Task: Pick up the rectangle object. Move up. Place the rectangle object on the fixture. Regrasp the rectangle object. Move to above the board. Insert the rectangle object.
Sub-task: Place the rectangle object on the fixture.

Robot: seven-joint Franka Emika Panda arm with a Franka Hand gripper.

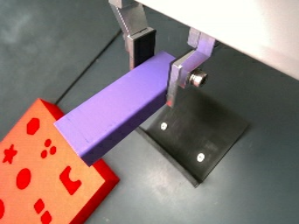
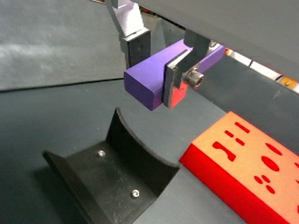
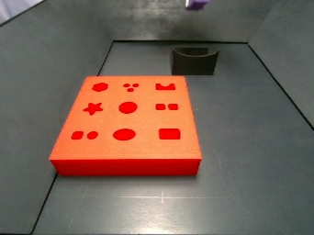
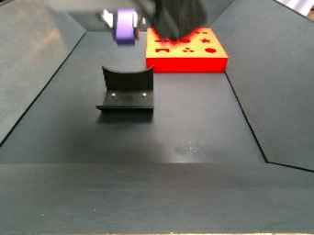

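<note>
The purple rectangle object point(image 1: 117, 109) hangs in the air, tilted, with my gripper point(image 1: 158, 79) shut on one end of it. The rest of the block sticks out past the fingers point(image 2: 138, 54). Under the gripper stands the dark fixture point(image 2: 111, 171), its curved recess empty. In a side view the rectangle object point(image 4: 125, 26) floats well above the fixture point(image 4: 125, 92). The red board point(image 3: 128, 124) with its cut-out shapes lies flat on the floor, apart from the fixture point(image 3: 194, 61). Only a purple tip point(image 3: 196, 4) shows at that view's edge.
Dark sloping walls point(image 3: 55, 55) enclose the grey floor point(image 4: 185, 138) on both sides. The board point(image 4: 186, 50) sits beyond the fixture in a side view.
</note>
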